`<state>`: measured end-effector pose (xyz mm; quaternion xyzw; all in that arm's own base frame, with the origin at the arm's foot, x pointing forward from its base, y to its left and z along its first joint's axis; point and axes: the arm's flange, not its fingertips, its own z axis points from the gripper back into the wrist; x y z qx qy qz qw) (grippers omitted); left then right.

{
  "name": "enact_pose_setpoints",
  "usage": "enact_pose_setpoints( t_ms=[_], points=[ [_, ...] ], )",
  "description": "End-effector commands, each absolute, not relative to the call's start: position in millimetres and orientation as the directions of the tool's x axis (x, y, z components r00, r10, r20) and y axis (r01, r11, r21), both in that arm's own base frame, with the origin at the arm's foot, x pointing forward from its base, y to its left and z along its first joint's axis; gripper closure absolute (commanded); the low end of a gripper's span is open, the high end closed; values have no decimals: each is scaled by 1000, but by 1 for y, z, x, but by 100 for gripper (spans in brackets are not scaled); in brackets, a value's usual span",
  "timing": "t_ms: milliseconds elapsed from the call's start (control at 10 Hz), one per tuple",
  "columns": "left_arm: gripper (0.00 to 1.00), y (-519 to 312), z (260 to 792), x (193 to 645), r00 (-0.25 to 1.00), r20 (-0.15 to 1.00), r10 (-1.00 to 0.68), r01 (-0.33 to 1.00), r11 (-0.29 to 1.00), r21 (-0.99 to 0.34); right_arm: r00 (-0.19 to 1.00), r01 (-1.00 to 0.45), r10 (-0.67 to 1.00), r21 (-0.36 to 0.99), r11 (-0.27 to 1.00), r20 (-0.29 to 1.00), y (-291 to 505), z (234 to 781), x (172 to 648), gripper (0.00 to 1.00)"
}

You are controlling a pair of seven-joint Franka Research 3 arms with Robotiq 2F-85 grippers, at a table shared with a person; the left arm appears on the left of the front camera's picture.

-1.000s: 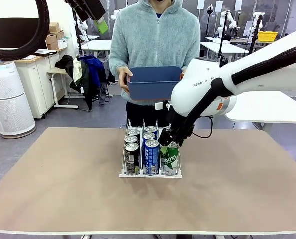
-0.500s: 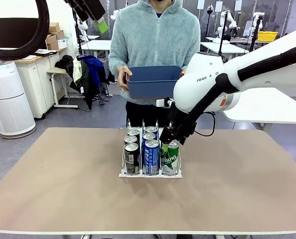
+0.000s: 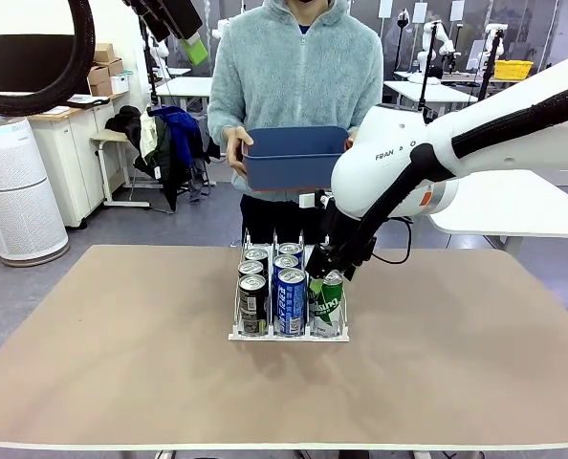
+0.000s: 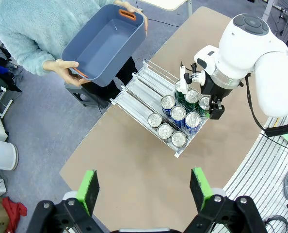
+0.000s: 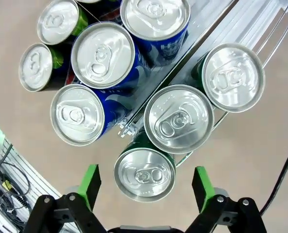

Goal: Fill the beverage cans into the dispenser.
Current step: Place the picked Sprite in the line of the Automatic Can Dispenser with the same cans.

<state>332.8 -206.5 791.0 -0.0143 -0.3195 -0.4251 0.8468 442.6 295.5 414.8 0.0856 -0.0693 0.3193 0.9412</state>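
Observation:
The white wire dispenser point(image 3: 238, 335) stands mid-table with dark cans point(image 3: 252, 295) in its left lane, blue cans point(image 3: 291, 290) in the middle and green cans point(image 3: 326, 304) on the right. My right gripper point(image 3: 328, 270) hovers open just above the front green cans. In the right wrist view its pads point(image 5: 89, 183) stand wide on either side of the front green can point(image 5: 144, 174) below, not touching it. My left gripper point(image 4: 145, 188) hangs open high over the table, looking down on the dispenser point(image 4: 136, 93).
A person at the far side holds a dark blue bin point(image 3: 295, 158) in both hands above the table edge; from above the bin point(image 4: 103, 41) looks empty. The right arm point(image 3: 399, 167) reaches in from the right. Bare table point(image 3: 121, 363) surrounds the rack.
The right gripper has lifted a little up and back off the front green can, which stays in the right lane. The person and the bin have hardly moved.

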Motion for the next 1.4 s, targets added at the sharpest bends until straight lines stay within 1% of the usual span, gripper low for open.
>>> enact_pose_setpoints(
  t_ms=[0, 200, 300, 400, 500, 600, 700, 800, 1100, 1300],
  points=[
    [0, -205, 790, 332, 436, 557, -707, 726, 642, 248, 737, -666, 625, 122, 736, 258, 285, 448, 447, 0],
    [0, -205, 790, 332, 436, 557, -707, 726, 642, 248, 720, -679, 624, 121, 724, 304, 286, 479, 452, 0],
    [0, -205, 790, 332, 436, 557, -707, 726, 642, 248, 683, -722, 655, 158, 674, 324, 279, 505, 460, 0],
    [0, -205, 790, 332, 436, 557, -707, 726, 642, 248, 656, -744, 669, 149, 652, 350, 277, 520, 464, 0],
    [0, -205, 790, 332, 436, 557, -707, 726, 642, 248, 659, -737, 657, 145, 660, 366, 274, 545, 468, 0],
    [0, -205, 790, 332, 436, 557, -707, 726, 642, 248, 643, -755, 681, 145, 639, 350, 268, 574, 472, 0],
    [0, -205, 790, 332, 436, 557, -707, 726, 642, 248, 634, -767, 687, 181, 615, 354, 259, 607, 479, 0],
    [0, -205, 790, 332, 436, 557, -707, 726, 642, 248, 631, -771, 677, 210, 602, 379, 253, 631, 479, 0],
    [0, -205, 790, 332, 436, 557, -707, 726, 642, 248, 604, -796, 698, 252, 550, 384, 226, 690, 472, 0],
    [0, -205, 790, 332, 436, 557, -707, 726, 642, 248, 578, -814, 707, 222, 537, 409, 203, 717, 460, 0]
  ],
)
